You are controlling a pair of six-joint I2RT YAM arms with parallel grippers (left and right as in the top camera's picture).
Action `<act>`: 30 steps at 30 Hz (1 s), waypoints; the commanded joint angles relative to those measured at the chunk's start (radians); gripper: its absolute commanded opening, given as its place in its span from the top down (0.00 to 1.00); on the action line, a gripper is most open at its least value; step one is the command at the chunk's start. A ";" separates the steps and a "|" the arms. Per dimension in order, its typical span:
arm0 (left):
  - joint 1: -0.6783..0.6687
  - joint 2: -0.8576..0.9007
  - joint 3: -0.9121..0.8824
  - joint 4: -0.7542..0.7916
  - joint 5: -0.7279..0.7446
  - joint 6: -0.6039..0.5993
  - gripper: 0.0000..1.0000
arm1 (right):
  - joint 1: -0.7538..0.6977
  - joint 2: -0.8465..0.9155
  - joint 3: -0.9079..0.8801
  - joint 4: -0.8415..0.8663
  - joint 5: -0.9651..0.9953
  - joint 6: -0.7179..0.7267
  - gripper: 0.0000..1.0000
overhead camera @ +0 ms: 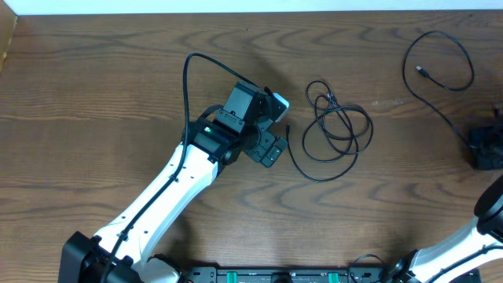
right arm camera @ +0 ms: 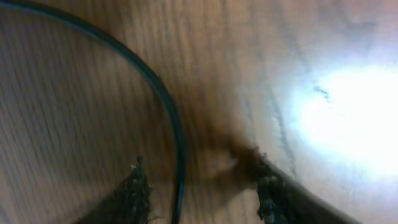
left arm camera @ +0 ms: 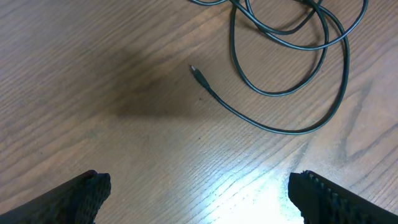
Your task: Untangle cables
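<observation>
Two black cables on table (overhead camera: 94, 94). Looped cable (overhead camera: 338, 130) mid-table, plug end (left arm camera: 194, 70) lying loose. Left end effector (left arm camera: 199, 186) just left of looped cable, fingers wide apart, holding nothing. Second cable (overhead camera: 440, 59) well right of looped cable, near back edge. It runs between fingers of right end effector (right arm camera: 202, 180), which stand apart, not pinching. Bare wood left of looped cable.

From above, the right gripper (overhead camera: 487, 146) sits half off the right edge, a dark lump, jaws unreadable. The far cable (overhead camera: 406, 69) runs to it and its end is lost there. The right wrist view is smeared (grain and fingertips alike); a black cord (right arm camera: 179, 155) leaves it top and bottom. The looped cable (left arm camera: 233, 43) is cut by the left wrist view's top edge, its plug (left arm camera: 195, 70) too small to name.
</observation>
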 commanded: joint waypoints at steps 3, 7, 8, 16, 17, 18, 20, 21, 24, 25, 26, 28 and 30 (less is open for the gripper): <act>0.003 0.003 0.012 0.000 -0.010 0.002 0.02 | -0.004 0.010 -0.005 0.046 -0.041 -0.040 0.96; 0.003 0.003 0.012 0.000 -0.009 0.002 0.02 | -0.003 0.010 -0.004 0.129 -0.157 -0.102 0.99; 0.003 0.003 0.012 0.000 -0.010 0.002 0.02 | -0.003 0.010 -0.003 0.145 -0.169 -0.114 0.99; 0.003 0.003 0.012 0.000 -0.010 0.002 0.02 | 0.024 0.010 -0.003 0.486 -0.224 -0.444 0.99; 0.003 0.003 0.012 0.000 -0.010 0.002 0.02 | 0.029 0.010 -0.003 0.517 -0.228 -0.470 0.99; 0.003 0.003 0.012 0.000 -0.010 0.002 0.02 | 0.039 0.010 -0.003 0.582 -0.242 -0.529 0.99; 0.003 0.003 0.012 0.000 -0.009 0.002 0.02 | 0.064 0.010 -0.003 0.664 -0.266 -0.624 0.99; 0.003 0.003 0.012 0.000 -0.010 0.002 0.02 | 0.077 0.010 -0.003 0.702 -0.278 -0.682 0.99; 0.003 0.003 0.012 0.000 -0.009 0.002 0.02 | 0.144 0.012 -0.003 0.839 -0.285 -0.930 0.99; 0.003 0.003 0.012 0.000 -0.010 0.002 0.02 | 0.160 0.013 -0.003 0.871 -0.285 -0.999 0.99; 0.003 0.003 0.012 0.000 -0.009 0.002 0.01 | 0.185 0.013 -0.003 0.920 -0.277 -1.137 0.99; 0.003 0.003 0.012 0.000 -0.009 0.002 0.02 | 0.207 0.014 -0.003 0.977 -0.245 -1.323 0.99; 0.003 0.003 0.012 0.000 -0.010 0.002 0.02 | 0.212 0.014 -0.003 1.038 -0.206 -1.460 0.99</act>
